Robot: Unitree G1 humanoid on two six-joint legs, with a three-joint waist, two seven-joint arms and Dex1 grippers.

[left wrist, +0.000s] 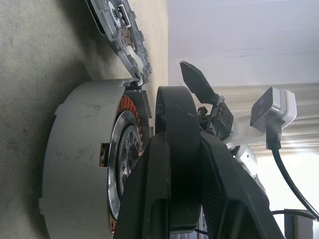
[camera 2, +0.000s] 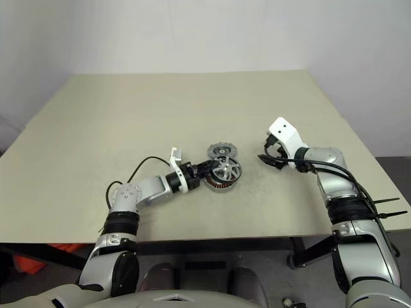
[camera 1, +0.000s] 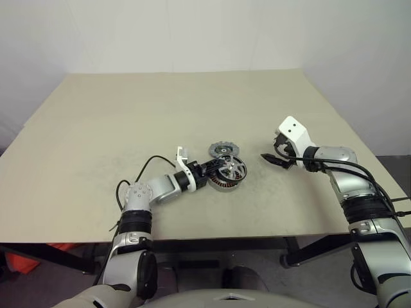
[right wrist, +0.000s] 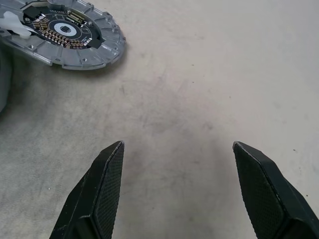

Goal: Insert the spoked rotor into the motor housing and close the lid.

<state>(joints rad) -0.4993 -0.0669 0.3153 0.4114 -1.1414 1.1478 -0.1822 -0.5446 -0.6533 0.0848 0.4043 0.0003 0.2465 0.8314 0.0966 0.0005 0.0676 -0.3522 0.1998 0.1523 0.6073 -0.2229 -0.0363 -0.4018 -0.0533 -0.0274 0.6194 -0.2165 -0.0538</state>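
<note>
Presently, head views: left claw (camera 1: 215,171) clamped on the spoked rotor (camera 1: 232,170), held directly over the motor housing (camera 1: 223,182), mid-desk (camera 1: 96,128); lid (camera 1: 223,151) flat, just beyond. Right claw (camera 1: 273,158) empty, wide apart, well right.

Left wrist view: rotor still clear of the housing, axis apparently aligned with it.

Right wrist view: fingers (right wrist: 102,184) spread above bare desk, lid ahead. No legible writing.
</note>
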